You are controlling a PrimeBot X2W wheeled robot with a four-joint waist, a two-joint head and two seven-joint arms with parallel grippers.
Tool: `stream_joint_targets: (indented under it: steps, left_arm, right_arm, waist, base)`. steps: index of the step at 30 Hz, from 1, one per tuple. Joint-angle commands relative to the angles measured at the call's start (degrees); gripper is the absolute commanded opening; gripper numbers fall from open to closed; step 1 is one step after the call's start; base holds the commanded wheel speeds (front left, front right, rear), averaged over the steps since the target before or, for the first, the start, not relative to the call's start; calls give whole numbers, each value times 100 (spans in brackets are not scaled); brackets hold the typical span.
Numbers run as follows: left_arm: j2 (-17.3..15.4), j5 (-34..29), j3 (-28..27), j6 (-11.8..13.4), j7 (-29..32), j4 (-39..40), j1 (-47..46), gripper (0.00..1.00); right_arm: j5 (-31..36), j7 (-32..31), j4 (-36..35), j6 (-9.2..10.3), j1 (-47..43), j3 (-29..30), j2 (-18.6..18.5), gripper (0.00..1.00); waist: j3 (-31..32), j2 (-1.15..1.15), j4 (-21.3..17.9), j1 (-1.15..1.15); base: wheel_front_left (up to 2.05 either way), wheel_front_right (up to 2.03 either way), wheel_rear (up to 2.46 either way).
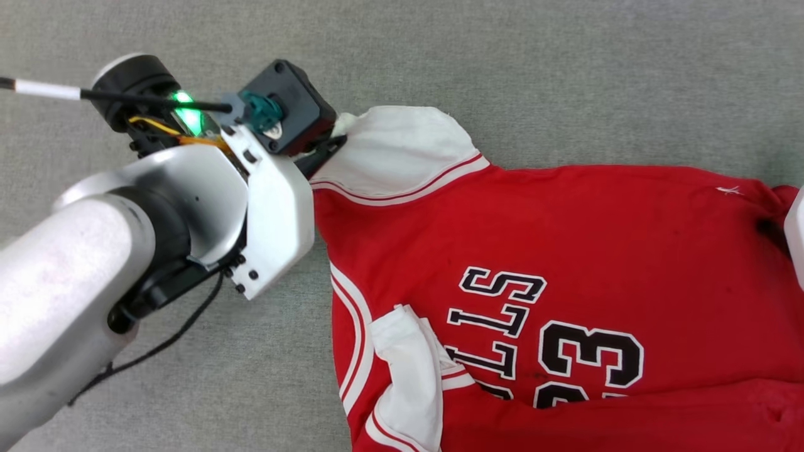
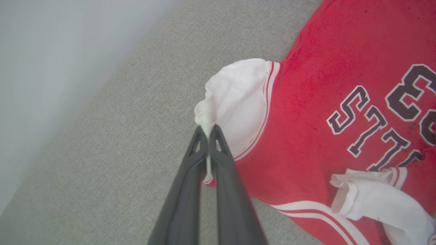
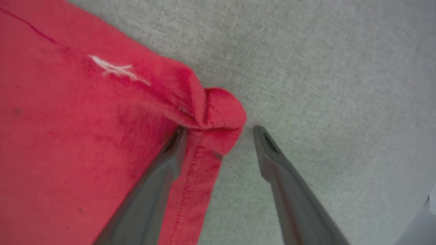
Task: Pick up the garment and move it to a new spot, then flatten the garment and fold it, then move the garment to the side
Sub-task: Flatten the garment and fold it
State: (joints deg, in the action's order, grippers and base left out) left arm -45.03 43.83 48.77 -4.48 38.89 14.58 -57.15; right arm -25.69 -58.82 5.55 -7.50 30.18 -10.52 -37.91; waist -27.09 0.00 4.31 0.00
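Observation:
The garment, a red jersey with white sleeves and black letters and numbers, lies spread on the grey fabric surface. My left gripper is shut on the outer edge of the far white sleeve, pinching a small fold of it. In the head view that gripper sits at the sleeve's left tip, mostly hidden under its wrist. My right gripper is open and straddles the bunched red hem corner. One of its fingers is over the red cloth, the other over bare surface.
Grey fabric surface runs all around the jersey. The near white sleeve lies folded over onto the jersey's chest. A pale wall or edge borders the surface to the left in the left wrist view.

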Motion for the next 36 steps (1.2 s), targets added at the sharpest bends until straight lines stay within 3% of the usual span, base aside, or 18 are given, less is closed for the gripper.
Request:
stream_joint_targets:
  steps: [1, 9, 10, 11, 24, 29, 36]
  left_arm:
    - [-16, -31, 3, 20, -4, 28, 56, 0]
    - [-34, 17, 67, 36, -53, 263, 176, 0]
    - [-29, 20, 78, 35, -72, 250, 191, 0]
    - [-23, 25, 89, 32, -83, 227, 217, 0]
    - [-133, 130, 61, 167, -546, -201, 709, 0]
    - [-201, 273, 104, 348, -673, -111, 1119, 0]
    - [-527, 442, 232, 686, -760, 344, 1903, 0]
  right_arm:
    - [-8, -16, 72, 3, 55, -51, 84, 100]
    - [-12, 45, 651, 2, -32, -449, 240, 100]
    - [-28, 61, 714, 1, -60, -474, 227, 44]
    - [-67, 91, 763, 2, -70, -477, 217, 0]
    - [-263, 775, 651, 3, 18, -75, 103, 0]
    - [-377, 1005, 372, 3, -499, 217, 77, 0]
    - [-412, 1192, -353, 3, -1712, 879, 311, 0]
  waist:
    - [-60, 0, 58, 0]
    - [-203, 0, 224, 0]
    - [-191, 0, 232, 0]
    - [-164, 0, 237, 0]
    - [721, 0, -4, 0]
    - [1203, 0, -28, 0]
    - [1632, 0, -48, 0]
  base:
    - [0, 0, 0]
    - [0, 0, 0]
    - [0, 0, 0]
    - [0, 0, 0]
    - [0, 0, 0]
    - [0, 0, 0]
    - [0, 0, 0]
